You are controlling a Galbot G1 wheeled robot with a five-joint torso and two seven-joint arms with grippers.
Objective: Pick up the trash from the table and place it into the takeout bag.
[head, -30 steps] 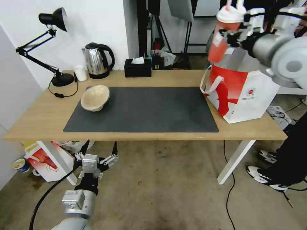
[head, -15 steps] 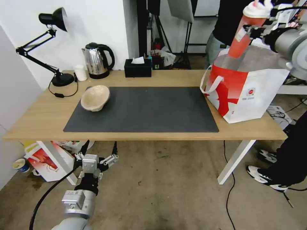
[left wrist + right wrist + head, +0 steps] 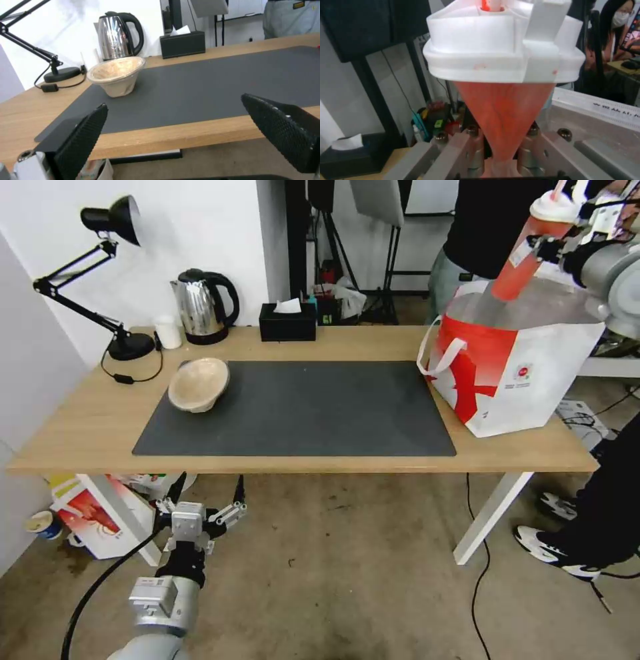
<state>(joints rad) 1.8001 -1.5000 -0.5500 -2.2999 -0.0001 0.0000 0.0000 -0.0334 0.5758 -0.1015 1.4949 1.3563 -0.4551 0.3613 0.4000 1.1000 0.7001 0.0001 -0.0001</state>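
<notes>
The mat [image 3: 300, 407] lay bare across the frame's middle, giving open passage from the bowl [image 3: 198, 383] at left to the bag [image 3: 513, 373] at right. Kettle [image 3: 203, 307], lamp [image 3: 107, 280] and tissue box [image 3: 288, 323] lined the upper edge. The cup [image 3: 533, 247] occupied the bag's mouth.

With the mat [image 3: 297, 407] as landmark, the pulp bowl [image 3: 198, 383] is sitting on its left end, the kettle [image 3: 202, 305] and tissue box [image 3: 287, 322] are standing behind it, and the takeout bag [image 3: 520, 373] is standing off its right end, the drink cup [image 3: 533, 247] hanging tilted above that bag's open mouth.
</notes>
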